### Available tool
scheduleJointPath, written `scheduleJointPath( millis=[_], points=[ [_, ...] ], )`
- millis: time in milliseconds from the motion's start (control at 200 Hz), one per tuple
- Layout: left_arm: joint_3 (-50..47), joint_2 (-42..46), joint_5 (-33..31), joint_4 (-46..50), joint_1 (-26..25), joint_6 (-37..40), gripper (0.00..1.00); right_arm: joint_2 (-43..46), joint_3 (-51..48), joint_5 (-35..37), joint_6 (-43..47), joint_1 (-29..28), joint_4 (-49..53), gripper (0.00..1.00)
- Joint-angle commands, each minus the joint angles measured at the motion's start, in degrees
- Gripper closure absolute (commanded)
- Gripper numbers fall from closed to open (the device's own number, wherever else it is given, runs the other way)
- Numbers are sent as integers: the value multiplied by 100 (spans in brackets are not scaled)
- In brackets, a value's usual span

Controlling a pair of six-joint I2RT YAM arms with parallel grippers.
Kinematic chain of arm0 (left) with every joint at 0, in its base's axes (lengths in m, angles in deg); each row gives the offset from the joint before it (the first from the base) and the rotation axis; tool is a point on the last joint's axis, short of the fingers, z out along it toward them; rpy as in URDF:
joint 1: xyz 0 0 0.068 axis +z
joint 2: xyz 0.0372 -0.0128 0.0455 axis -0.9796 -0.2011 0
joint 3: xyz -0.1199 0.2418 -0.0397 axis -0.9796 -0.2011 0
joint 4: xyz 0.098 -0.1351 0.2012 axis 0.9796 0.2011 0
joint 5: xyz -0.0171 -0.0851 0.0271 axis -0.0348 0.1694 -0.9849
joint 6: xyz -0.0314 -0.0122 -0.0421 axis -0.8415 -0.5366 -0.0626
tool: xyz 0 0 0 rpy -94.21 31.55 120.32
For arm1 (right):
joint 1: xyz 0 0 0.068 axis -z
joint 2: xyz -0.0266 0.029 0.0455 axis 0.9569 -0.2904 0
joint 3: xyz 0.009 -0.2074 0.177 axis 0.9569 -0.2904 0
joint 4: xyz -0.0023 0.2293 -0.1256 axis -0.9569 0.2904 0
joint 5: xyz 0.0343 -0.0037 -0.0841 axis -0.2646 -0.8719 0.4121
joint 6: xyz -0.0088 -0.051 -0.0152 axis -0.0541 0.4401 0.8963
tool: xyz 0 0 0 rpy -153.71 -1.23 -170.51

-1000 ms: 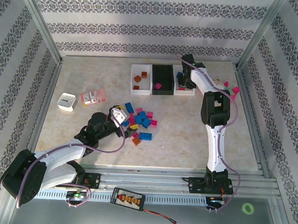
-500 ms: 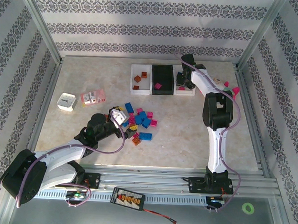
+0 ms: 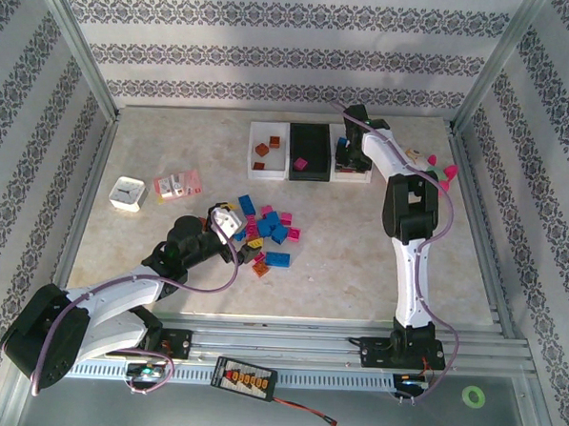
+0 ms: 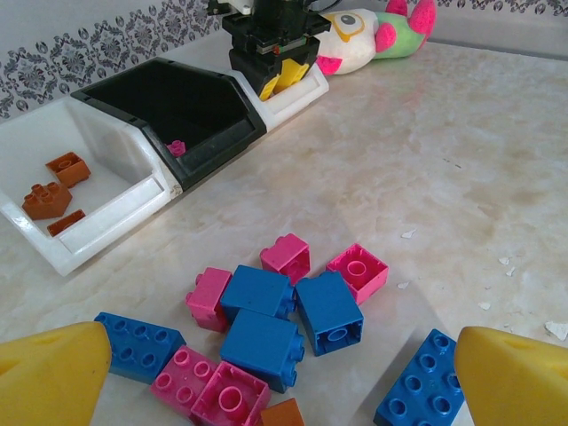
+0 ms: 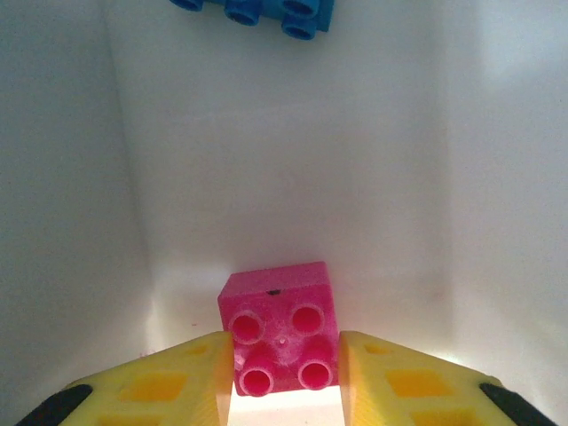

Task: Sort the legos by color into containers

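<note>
Loose legos (image 3: 264, 231) in blue, pink and orange lie mid-table. My left gripper (image 3: 234, 220) hovers at the pile's left edge, open, its yellow fingers (image 4: 49, 373) wide apart over blue and pink bricks (image 4: 266, 333). Three containers stand in a row at the back. The left white one (image 3: 269, 150) holds brown bricks (image 4: 49, 191), and the black one (image 3: 310, 149) holds a pink brick. My right gripper (image 3: 348, 157) reaches down into the right white container (image 5: 293, 177). There it (image 5: 286, 355) is shut on a pink lego (image 5: 280, 324), beside a blue lego (image 5: 257, 11).
A plush toy (image 3: 430, 166) lies right of the bins, against the metal frame. A small white box (image 3: 128, 193) and a pink-and-white packet (image 3: 176, 183) sit at the left. Patterned walls enclose the table on three sides.
My right gripper has shifted slightly inside the right white bin, and its jaws parted, then closed round the pink lego. The left arm has not moved.
</note>
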Motion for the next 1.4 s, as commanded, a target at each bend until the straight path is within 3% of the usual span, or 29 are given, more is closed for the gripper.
scheduleJointPath(
  millis=[0, 245, 365, 660, 1079, 1394],
  points=[
    [-5, 43, 24, -309, -48, 4, 1, -276, 354, 91, 151, 38, 657, 63],
    [-14, 3, 48, -399, -44, 17, 1, -649, 1043, -171, 329, 105, 1185, 56],
    [-32, 39, 35, -412, -51, 6, 1, -705, 1162, -216, 341, 112, 1265, 64],
    [-51, 170, 24, -313, -51, 17, 1, -5, 647, -29, 274, 35, 508, 76],
    [6, 153, -19, -294, -49, 29, 1, 1046, -88, 162, 288, -143, -169, 75],
    [13, 46, -18, -336, -44, -44, 1, 1352, -453, -245, 237, -777, -758, 75]
  ],
)
